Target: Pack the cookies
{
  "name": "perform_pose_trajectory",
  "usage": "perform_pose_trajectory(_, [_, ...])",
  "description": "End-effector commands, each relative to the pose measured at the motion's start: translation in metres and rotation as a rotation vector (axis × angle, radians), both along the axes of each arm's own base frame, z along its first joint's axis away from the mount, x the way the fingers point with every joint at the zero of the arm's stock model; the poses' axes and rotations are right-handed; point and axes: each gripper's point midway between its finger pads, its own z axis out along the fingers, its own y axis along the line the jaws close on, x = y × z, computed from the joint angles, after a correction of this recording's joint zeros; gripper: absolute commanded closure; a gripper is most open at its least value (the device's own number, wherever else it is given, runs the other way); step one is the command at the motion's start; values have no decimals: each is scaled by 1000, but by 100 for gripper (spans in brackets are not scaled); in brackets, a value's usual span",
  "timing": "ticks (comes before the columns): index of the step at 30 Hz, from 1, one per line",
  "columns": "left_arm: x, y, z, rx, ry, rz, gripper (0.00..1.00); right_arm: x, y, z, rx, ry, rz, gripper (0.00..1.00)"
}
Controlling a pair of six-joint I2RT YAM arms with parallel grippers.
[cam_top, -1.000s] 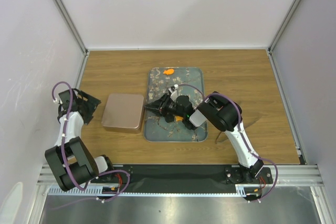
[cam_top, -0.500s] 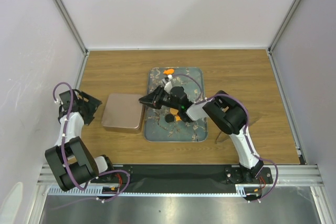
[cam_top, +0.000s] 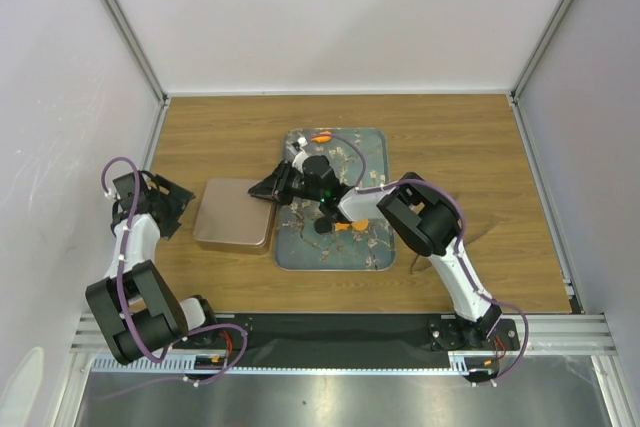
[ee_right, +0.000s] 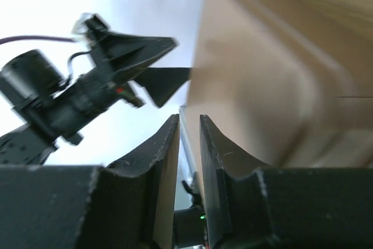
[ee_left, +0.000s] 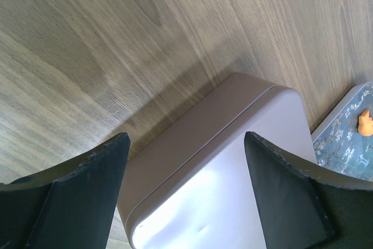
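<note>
Right claw [ee_right: 188, 121] has its two fingers drawn almost together, with only a thin slit between them. Nothing shows in that slit, so I cannot tell whether a thin cookie is pinched there. From above, the claw hangs over the right edge of the rose-coloured tin [cam_top: 235, 213], with its arm stretched across the floral tray [cam_top: 368, 147].

Left claw [ee_left: 186, 138] is spread wide and holds nothing. It sits low over the desk [cam_top: 460, 157], off the tin's left side and pointing at it.

By my reading the packing is only partly done, if that. The tin's top looks like a smooth shut lid with a seam running below it, and no cookie can be seen inside or on it. Every cookie in view lies on the tray, which sits just right of the tin.

- **Cookies:** four are in view.
  - The irregular orange cookie [cam_top: 322, 137] lies at the tray's far edge.
  - The black cookie [cam_top: 323, 227] lies near the tray's middle.
  - Two orange cookies lie just beside the black one, on its right.
- **Pink or green discs:** none show. The right arm covers part of the tray, so some may lie hidden under it or already be in the tin. I cannot say which.
- **Other things:** one tray, one tin, two arms.

These four cookies at least are left to move, and the tin would need to be open to take them.
</note>
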Motion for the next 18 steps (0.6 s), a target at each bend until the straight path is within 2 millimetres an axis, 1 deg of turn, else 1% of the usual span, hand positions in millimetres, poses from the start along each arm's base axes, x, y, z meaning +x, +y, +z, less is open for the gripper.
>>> perform_pose_trajectory(1, [6,-1,7,16,-36,-30,14,8,1,-15,-32,2,7,74])
perform_pose_trajectory(4, [5,-1,7,17,-36,-29,14,8,0,-22,-38,11,13,75])
perform_pose_trajectory(5, [6,-1,7,18,-37,-29,14,7,-1,-27,-44,19,13,74])
perform_pose_trajectory(8, [6,-1,7,16,-36,-30,14,8,-3,-30,-47,24,9,75])
perform_pose_trajectory(18, [6,-1,6,17,-35,-28,15,3,-12,-54,-90,51,-1,75])
